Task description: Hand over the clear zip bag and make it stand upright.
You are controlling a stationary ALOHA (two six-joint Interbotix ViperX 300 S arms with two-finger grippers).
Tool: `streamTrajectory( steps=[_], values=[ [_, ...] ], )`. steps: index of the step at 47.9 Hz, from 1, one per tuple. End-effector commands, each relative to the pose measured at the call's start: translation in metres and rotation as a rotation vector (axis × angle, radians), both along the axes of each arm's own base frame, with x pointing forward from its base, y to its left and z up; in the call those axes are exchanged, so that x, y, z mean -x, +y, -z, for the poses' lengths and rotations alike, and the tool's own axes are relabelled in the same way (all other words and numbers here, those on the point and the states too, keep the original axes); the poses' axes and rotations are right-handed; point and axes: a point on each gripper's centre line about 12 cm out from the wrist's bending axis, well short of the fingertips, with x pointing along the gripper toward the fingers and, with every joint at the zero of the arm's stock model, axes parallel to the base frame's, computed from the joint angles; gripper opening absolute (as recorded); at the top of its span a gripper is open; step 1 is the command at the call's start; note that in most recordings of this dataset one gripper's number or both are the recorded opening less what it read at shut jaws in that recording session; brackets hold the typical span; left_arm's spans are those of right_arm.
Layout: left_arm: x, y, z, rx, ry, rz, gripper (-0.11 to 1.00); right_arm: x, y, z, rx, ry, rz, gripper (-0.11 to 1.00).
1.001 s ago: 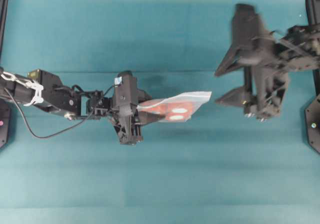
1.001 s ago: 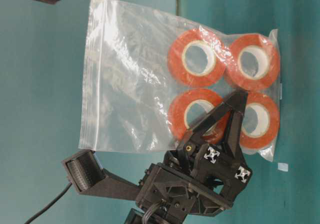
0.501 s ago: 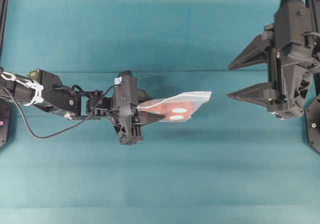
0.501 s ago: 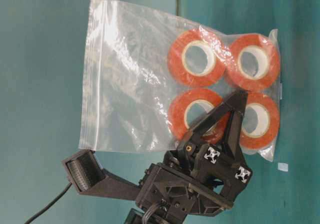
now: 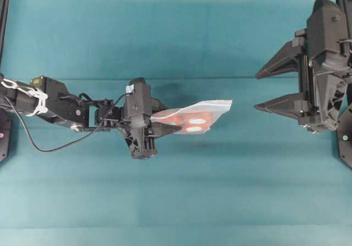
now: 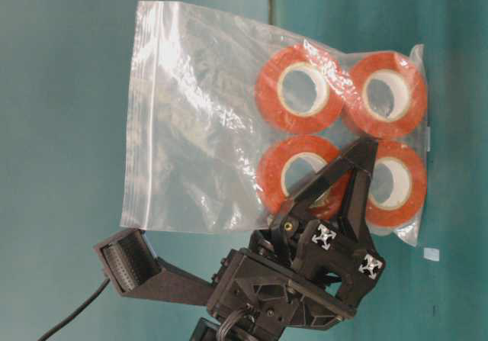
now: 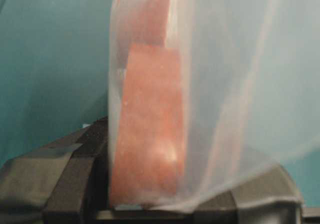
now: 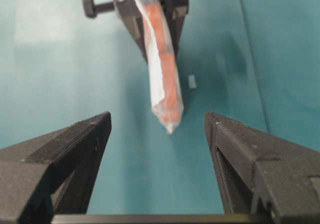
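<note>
Bag (image 5: 192, 116) of clear plastic, holding four orange tape rolls (image 6: 339, 143), hangs edge-on above the teal table (image 5: 176, 191), its long axis running sideways toward the right arm. The left gripper (image 5: 157, 122) clenches one end, around a roll, arm stretched level. The right gripper (image 5: 264, 87) waits well apart at the far right, jaws spread wide, empty, facing the bag.

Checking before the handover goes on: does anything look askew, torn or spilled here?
Nothing torn or spilled. The clear zip bag hangs off the table in the left gripper, clamped at one end around a tape roll. It tilts slightly in the overhead view. The right gripper waits open and apart.
</note>
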Motion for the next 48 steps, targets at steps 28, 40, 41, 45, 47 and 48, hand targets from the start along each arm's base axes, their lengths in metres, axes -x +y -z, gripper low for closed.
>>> streamTrajectory(
  steps=[28, 40, 41, 45, 47, 48],
  values=[
    [-0.002, 0.002, -0.01, -0.003, -0.015, -0.003, 0.26, 0.003, 0.001, 0.001, -0.004, -0.005, 0.003, 0.84],
    [-0.003, 0.002, -0.01, -0.005, -0.017, -0.002, 0.26, 0.004, 0.001, 0.004, -0.008, 0.006, 0.003, 0.84],
    [-0.003, 0.003, -0.01, -0.006, -0.017, -0.003, 0.26, 0.004, 0.001, 0.005, -0.008, 0.007, 0.003, 0.84],
    [-0.003, 0.003, -0.01, -0.006, -0.018, -0.003, 0.26, 0.004, 0.001, 0.004, -0.008, 0.007, 0.003, 0.84],
    [-0.003, 0.002, -0.01, -0.006, -0.017, -0.002, 0.26, 0.004, 0.001, 0.005, -0.008, 0.009, 0.003, 0.84],
    [-0.003, 0.003, -0.01, -0.006, -0.018, -0.003, 0.26, 0.005, 0.001, 0.005, -0.008, 0.007, 0.003, 0.84]
  ],
)
